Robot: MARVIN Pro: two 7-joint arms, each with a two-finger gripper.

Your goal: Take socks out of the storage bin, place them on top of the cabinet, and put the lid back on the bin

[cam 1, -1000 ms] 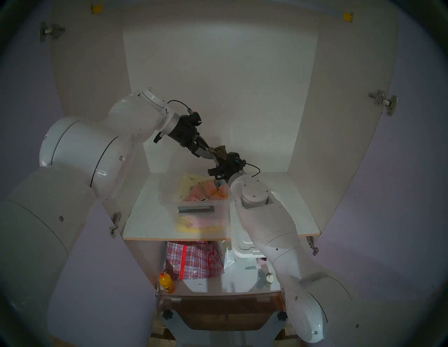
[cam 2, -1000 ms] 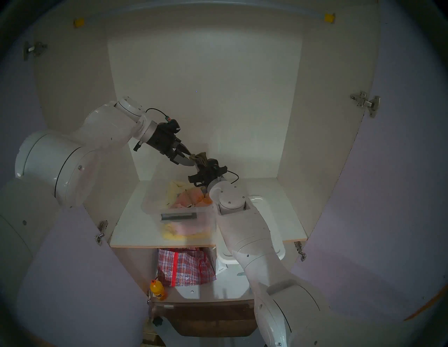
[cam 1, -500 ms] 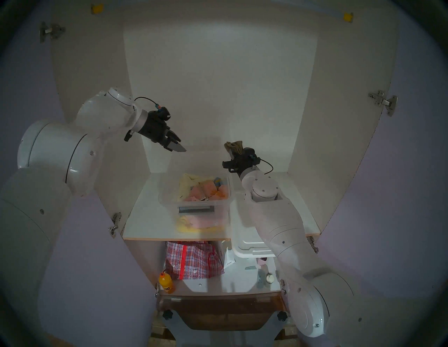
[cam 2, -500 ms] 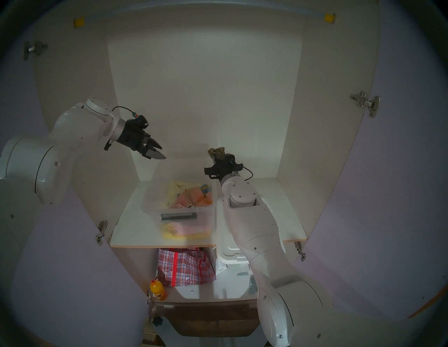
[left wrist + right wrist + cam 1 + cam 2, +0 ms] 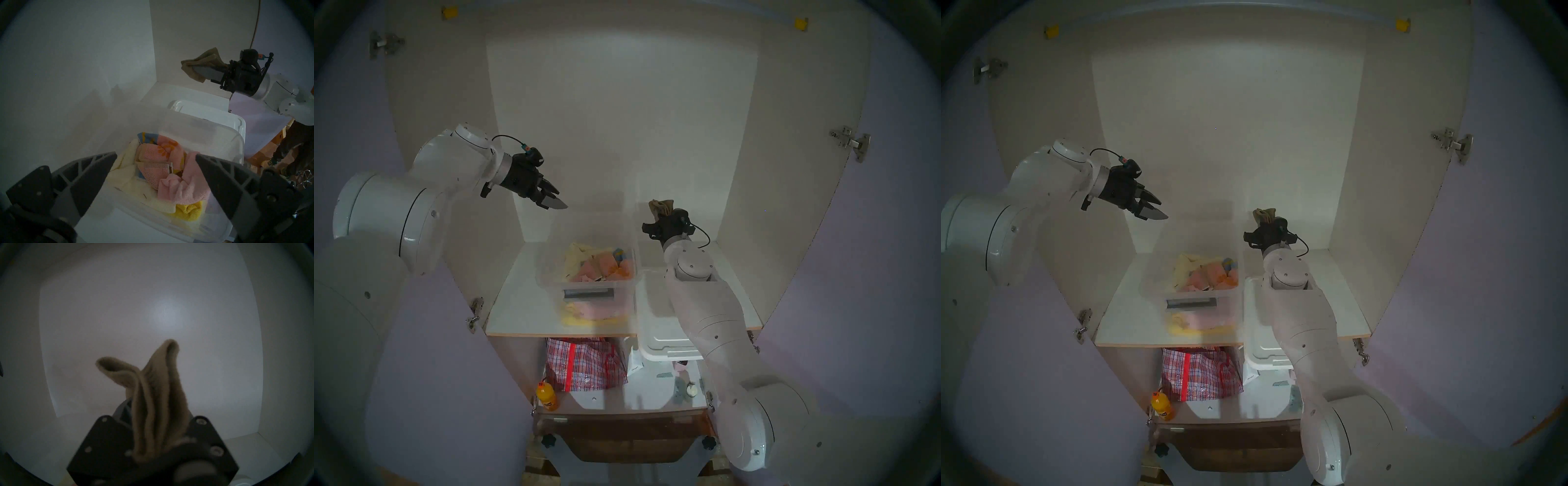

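Khaki socks [image 5: 660, 206] pinched in right gripper [image 5: 657, 214], hanging above shelf; left gripper [image 5: 155, 171] spread, empty. Placing pending; lid [image 5: 656, 325] lying beside bin [image 5: 585, 271].

walls: plain white panels, dimly lit | doors: lilac, swung open either side on metal hinges [image 5: 850, 142] | lower level: red-checked woven bag [image 5: 583, 363], orange bottle [image 5: 547, 396] | below: dark brown wooden piece [image 5: 629, 437], floor possibly wood, too dark to tell
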